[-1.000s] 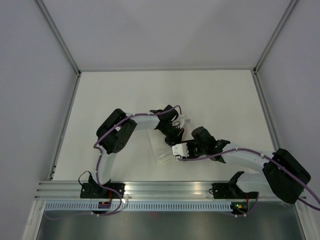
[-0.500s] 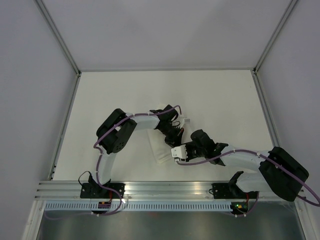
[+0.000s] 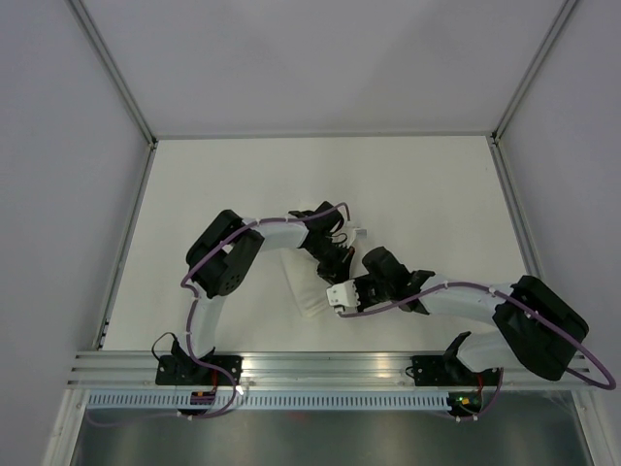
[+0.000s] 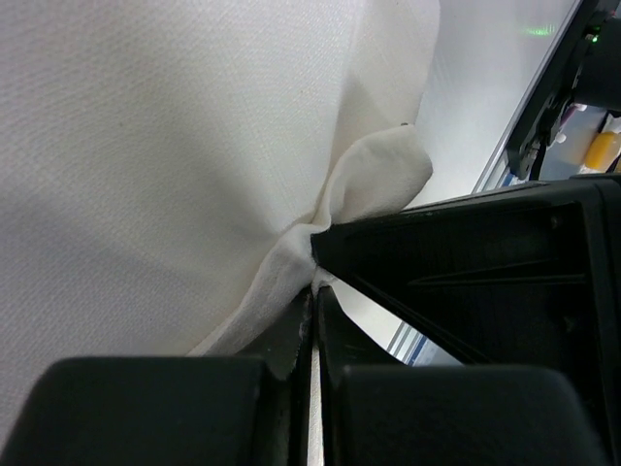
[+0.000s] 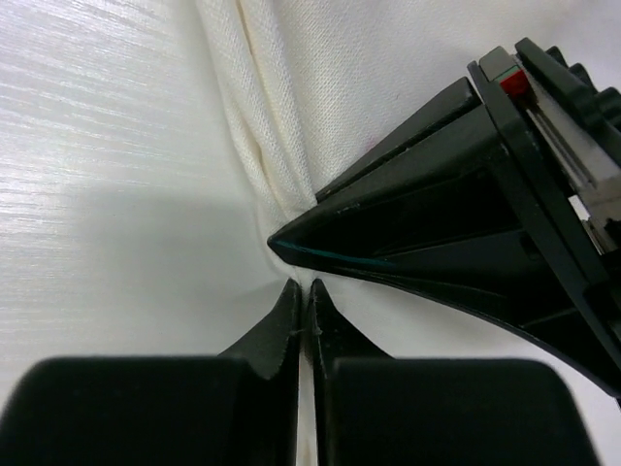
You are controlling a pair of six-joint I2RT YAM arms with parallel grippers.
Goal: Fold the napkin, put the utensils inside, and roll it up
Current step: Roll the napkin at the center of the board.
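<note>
White cloth was most of what I had to go on. From the top camera, the napkin (image 3: pixel 309 297) lay as a narrow, bunched strip directly under both sets of fingers, with the left gripper (image 3: pixel 335 259) and the right gripper (image 3: pixel 335 294) close together, at nearly the same spot. I saw no utensils anywhere.

On the left wrist camera, the left gripper (image 4: pixel 312 283) was clamped on a gathered ridge of napkin (image 4: pixel 146 146). The cloth puckered into its tips and spread out flat beyond them. The right gripper (image 4: pixel 466 262) sat as a dark wedge just right of those tips, almost touching them.

On the right wrist camera, the right gripper (image 5: pixel 303 287) had its fingers drawn together with barely a slit between them. I could not tell whether any cloth was caught there. A crease in the napkin (image 5: pixel 320 78) ran away ahead of the tips, and the left gripper (image 5: pixel 417 214) crowded in from the right.

I judged this to be the folding step. Next, I would confirm the right side's pinch, then open the left gripper and let go, while the right kept hold.
</note>
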